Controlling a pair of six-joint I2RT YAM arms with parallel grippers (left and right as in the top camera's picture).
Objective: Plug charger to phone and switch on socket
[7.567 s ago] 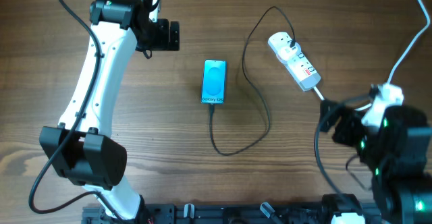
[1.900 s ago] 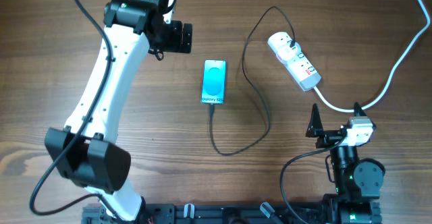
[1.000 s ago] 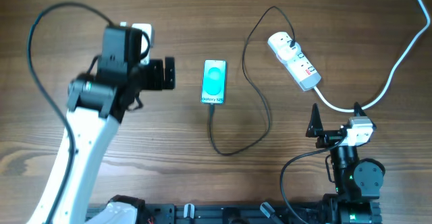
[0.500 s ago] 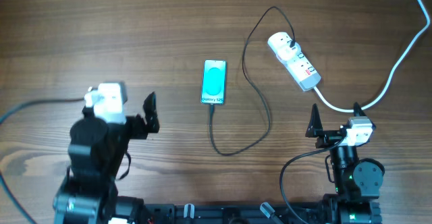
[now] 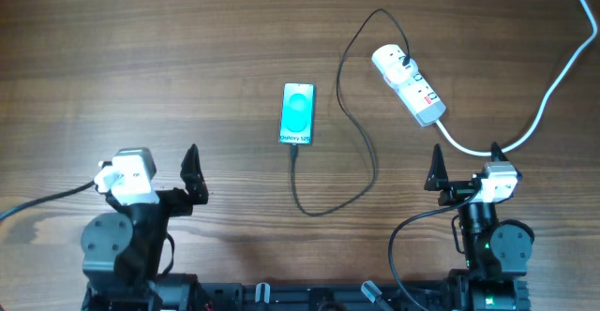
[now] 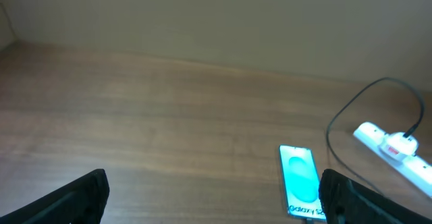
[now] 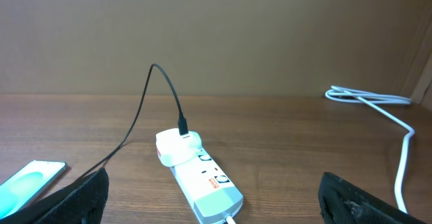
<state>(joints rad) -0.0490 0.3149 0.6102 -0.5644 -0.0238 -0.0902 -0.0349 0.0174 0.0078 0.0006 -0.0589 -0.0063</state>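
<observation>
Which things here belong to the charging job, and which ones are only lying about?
For the job: phone, black cable, power strip, the strip's thick white cord.
Only lying about: the wooden table.

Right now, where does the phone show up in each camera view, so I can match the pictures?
Overhead: the phone lies near the centre, slightly above the middle.
Left wrist: the phone at the bottom edge, right of centre.
Right wrist: the phone in the bottom-left corner, partly cut off.
Shared landmark: the white power strip, to the phone's right in every view.
</observation>
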